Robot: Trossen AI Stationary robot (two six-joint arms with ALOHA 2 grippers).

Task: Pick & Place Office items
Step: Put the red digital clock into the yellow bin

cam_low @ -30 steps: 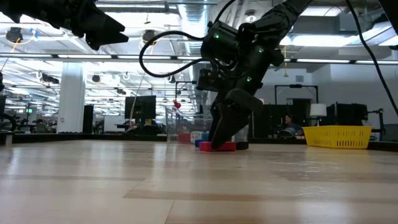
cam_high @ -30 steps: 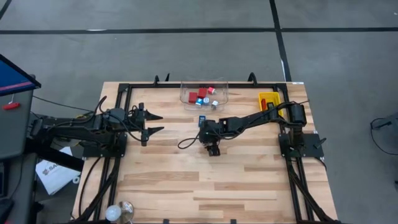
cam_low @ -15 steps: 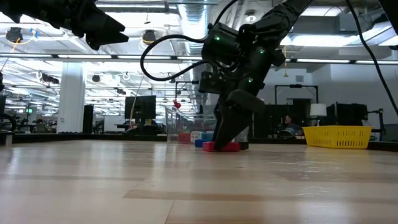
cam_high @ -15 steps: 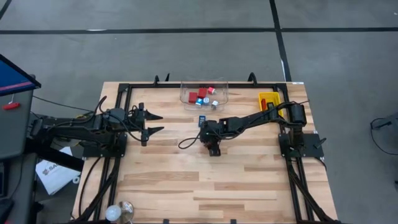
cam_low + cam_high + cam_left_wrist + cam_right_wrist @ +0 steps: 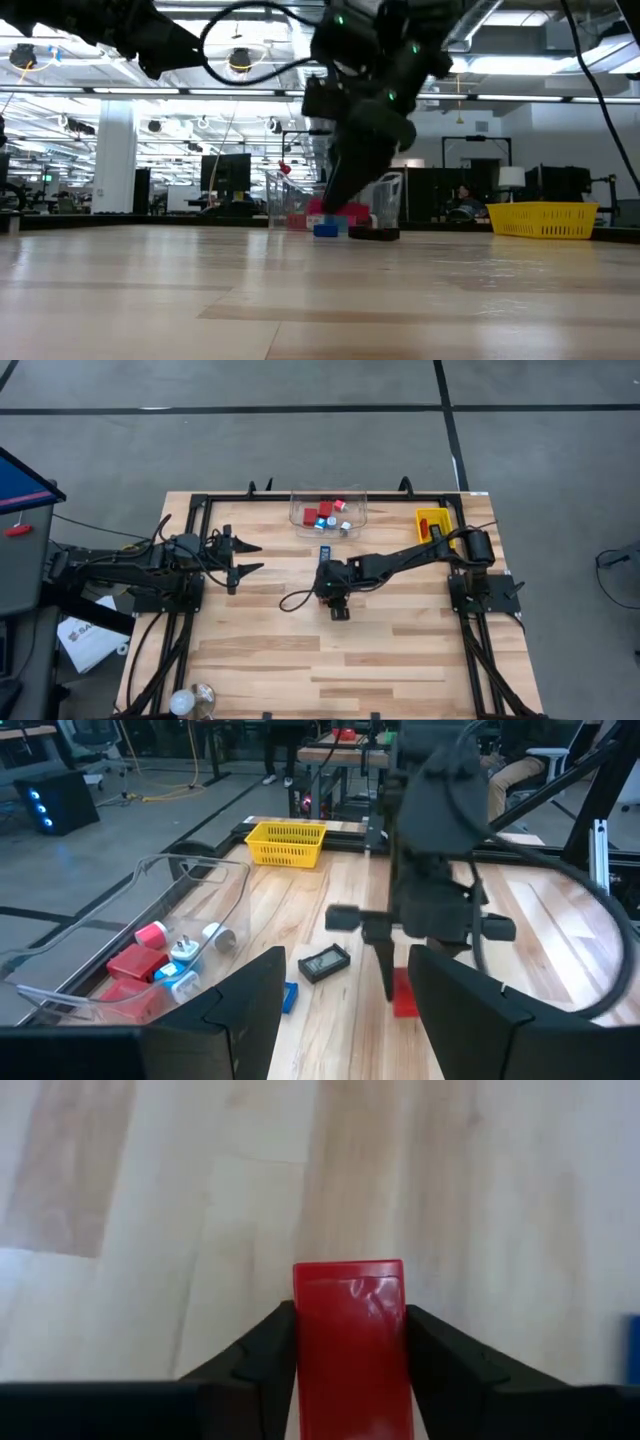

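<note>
My right gripper (image 5: 337, 603) hangs over the middle of the table, shut on a red block (image 5: 350, 1342). In the low view the red block (image 5: 340, 213) is just above the wood. A flat dark rectangle (image 5: 325, 962) and a small blue piece (image 5: 289, 997) lie flat on the table beside it, toward the clear tub (image 5: 328, 510). The tub holds several red and blue-and-white pieces. My left gripper (image 5: 248, 557) waits open at the table's left, well above the wood, with nothing between its fingers. My right gripper pinches the red block's two long sides (image 5: 300, 1350) between its two fingers. The fingers (image 5: 262, 1348) slant down from the table's right and lie along the block. The block's far end sticks out past the fingertips, and the block hangs clear of the table.
A yellow tray (image 5: 432, 520) stands at the far right, beside the clear tub at the far edge. A white bulb (image 5: 184, 703) lies at the near left corner. The right arm's cable (image 5: 293, 599) loops out left of its gripper. Bare wood fills the near half.
My right gripper has shut on the red block, which lay on the table, and lifted it clear. It has risen and gone a little toward the table's left and near edge. The dark rectangle and the blue piece stayed where they were.
</note>
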